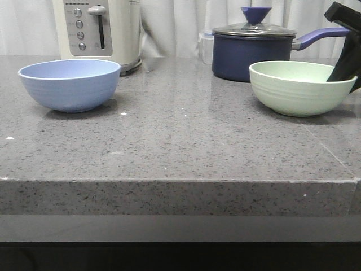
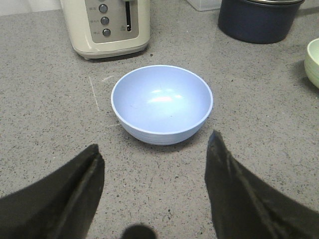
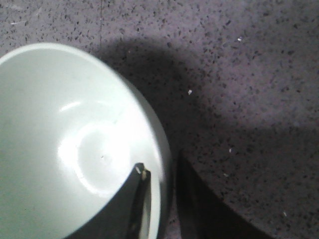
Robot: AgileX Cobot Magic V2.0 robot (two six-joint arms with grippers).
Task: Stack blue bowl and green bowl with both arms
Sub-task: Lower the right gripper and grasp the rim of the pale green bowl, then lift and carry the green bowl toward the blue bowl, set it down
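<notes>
The blue bowl [image 1: 70,84] sits upright and empty on the left of the grey counter. In the left wrist view my left gripper [image 2: 154,141] hovers open just short of the blue bowl [image 2: 162,102], touching nothing. At the right, the green bowl [image 1: 299,87] rests on the counter. My right gripper [image 1: 345,66] comes down onto its far right rim. The right wrist view shows one finger inside the green bowl [image 3: 65,144] and the other outside, so the right gripper [image 3: 160,167] is around the bowl's wall.
A dark navy lidded saucepan [image 1: 254,53] with a blue handle stands just behind the green bowl. A cream toaster [image 1: 98,31] stands behind the blue bowl. A small clear container [image 1: 205,46] is next to the pan. The counter's front edge [image 1: 180,180] runs across the front view.
</notes>
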